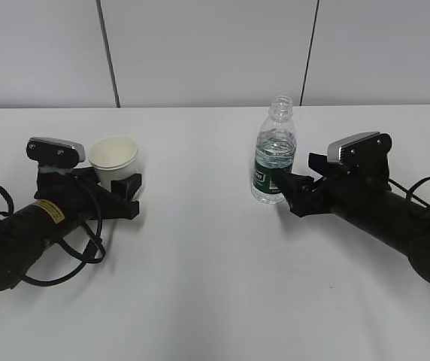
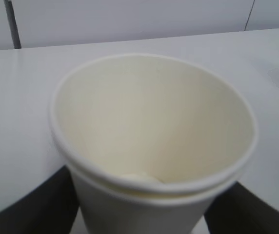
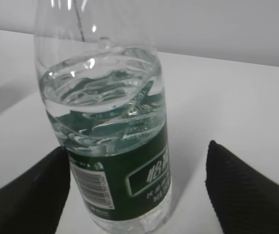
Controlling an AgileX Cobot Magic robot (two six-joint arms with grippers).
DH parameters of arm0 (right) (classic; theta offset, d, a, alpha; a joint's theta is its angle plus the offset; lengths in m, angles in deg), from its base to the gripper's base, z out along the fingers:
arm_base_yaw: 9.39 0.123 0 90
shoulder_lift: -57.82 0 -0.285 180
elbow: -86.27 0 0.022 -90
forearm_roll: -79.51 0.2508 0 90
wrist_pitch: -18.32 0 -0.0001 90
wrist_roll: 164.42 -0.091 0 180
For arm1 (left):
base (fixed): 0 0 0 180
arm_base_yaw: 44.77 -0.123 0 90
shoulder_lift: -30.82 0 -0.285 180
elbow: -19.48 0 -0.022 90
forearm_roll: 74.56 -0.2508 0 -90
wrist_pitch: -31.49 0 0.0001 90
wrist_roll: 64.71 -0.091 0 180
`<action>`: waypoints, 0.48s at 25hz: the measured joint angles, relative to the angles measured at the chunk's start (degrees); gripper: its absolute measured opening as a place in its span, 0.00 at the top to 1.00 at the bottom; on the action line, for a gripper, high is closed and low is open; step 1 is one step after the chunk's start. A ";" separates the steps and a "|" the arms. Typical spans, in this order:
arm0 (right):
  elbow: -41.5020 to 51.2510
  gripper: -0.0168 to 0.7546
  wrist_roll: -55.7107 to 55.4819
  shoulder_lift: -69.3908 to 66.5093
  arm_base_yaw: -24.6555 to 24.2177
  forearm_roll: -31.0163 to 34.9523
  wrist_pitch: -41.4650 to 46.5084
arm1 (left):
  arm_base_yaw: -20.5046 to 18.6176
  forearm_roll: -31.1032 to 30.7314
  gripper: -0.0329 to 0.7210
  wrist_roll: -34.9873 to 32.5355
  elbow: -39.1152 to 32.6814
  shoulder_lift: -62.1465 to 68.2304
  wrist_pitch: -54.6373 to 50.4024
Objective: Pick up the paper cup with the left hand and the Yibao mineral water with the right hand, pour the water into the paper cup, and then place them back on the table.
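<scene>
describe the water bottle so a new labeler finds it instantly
On the white table, look right of centre, just ahead of the right arm's gripper. The Yibao mineral water stands upright there: clear, uncapped, partly full. Its dark green label sets it apart from the squat paper cup at left.

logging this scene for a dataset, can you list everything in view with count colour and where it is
paper cup: 1, off-white with cream inside, upright on the left of the table, between the left fingers; looks empty in the left wrist view
Yibao mineral water: 1, clear bottle with dark green label, no cap, upright right of centre, partly full
table: 1, white, fills the foreground
wall: grey panels with dark seams, behind the table
cable: black, looped beside the left arm
left hand: 1, black arm with yellow sticker; its end effector is around the cup
right hand: 1, black arm; its end effector is open, the bottle between its fingers
</scene>
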 joint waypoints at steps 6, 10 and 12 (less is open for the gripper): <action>-2.81 0.15 -4.00 -2.11 0.00 -2.91 0.00 | 0.00 0.00 0.34 0.00 0.00 0.00 0.00; -4.18 0.15 -4.65 -2.11 0.00 -3.64 0.00 | 0.00 0.00 0.34 0.00 0.00 0.00 0.00; -4.97 0.15 -4.65 -2.33 0.00 -3.89 0.00 | 0.00 0.00 0.34 0.00 0.00 0.00 0.00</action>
